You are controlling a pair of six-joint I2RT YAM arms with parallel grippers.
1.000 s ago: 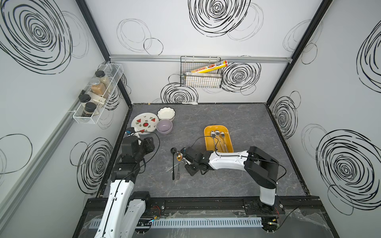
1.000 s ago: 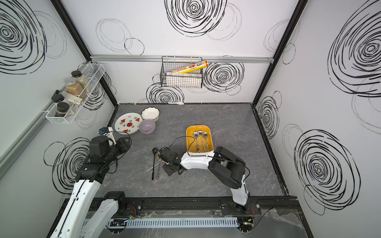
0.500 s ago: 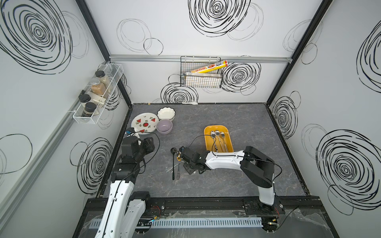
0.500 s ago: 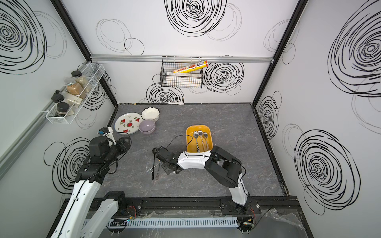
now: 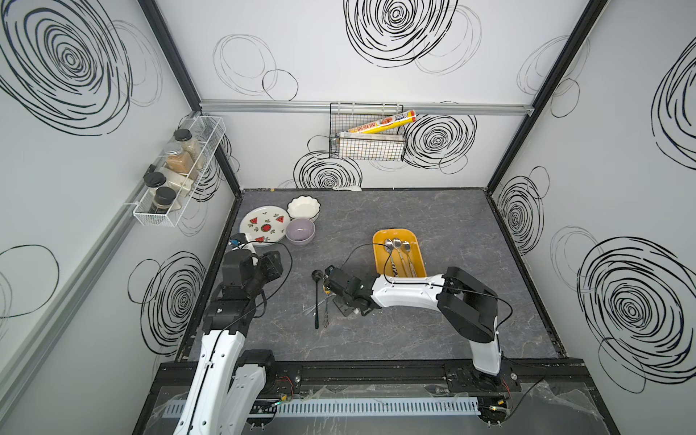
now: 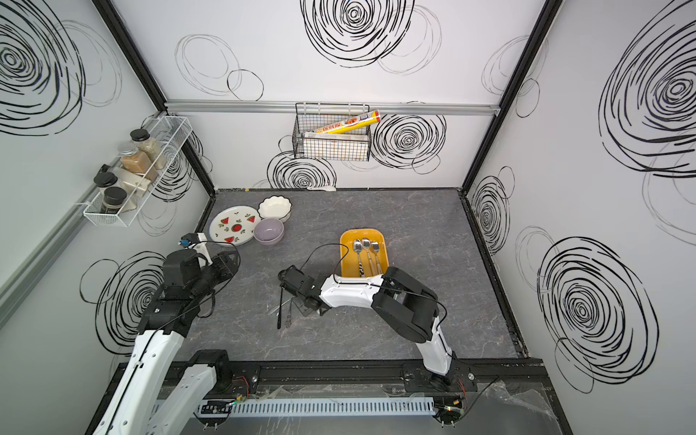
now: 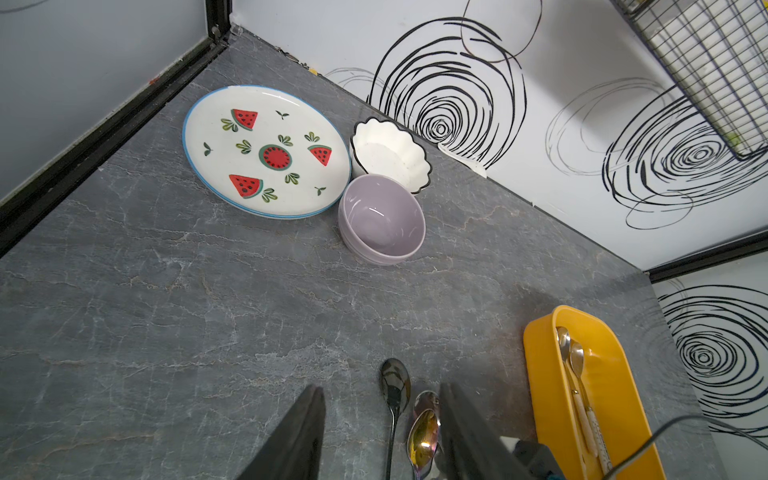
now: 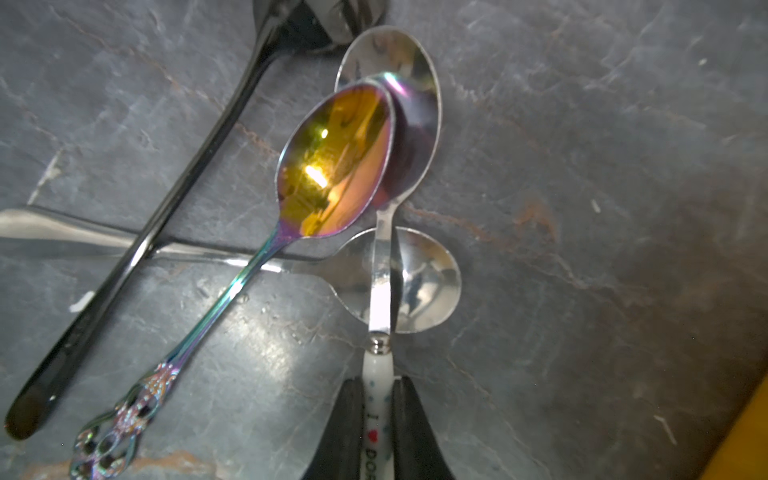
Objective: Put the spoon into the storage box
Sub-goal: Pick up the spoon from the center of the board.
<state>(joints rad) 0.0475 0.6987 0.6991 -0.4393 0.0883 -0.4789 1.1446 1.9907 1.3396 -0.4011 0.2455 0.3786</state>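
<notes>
The spoon [image 8: 381, 291] has a shiny steel bowl and a white handle with pale dots, black lettering and a red heart. The handle sits pinched between the right jaws and runs straight out ahead of them. Its bowl faces up, partly under a rainbow-tinted spoon [image 8: 332, 166]. The storage box [image 5: 395, 231], a shallow yellow-orange tray with rounded corners, sits flat on the worktop [image 5: 452, 211] off to one side of those jaws, clear of them, with three spoons [image 5: 397, 244] lying lengthwise inside.
</notes>
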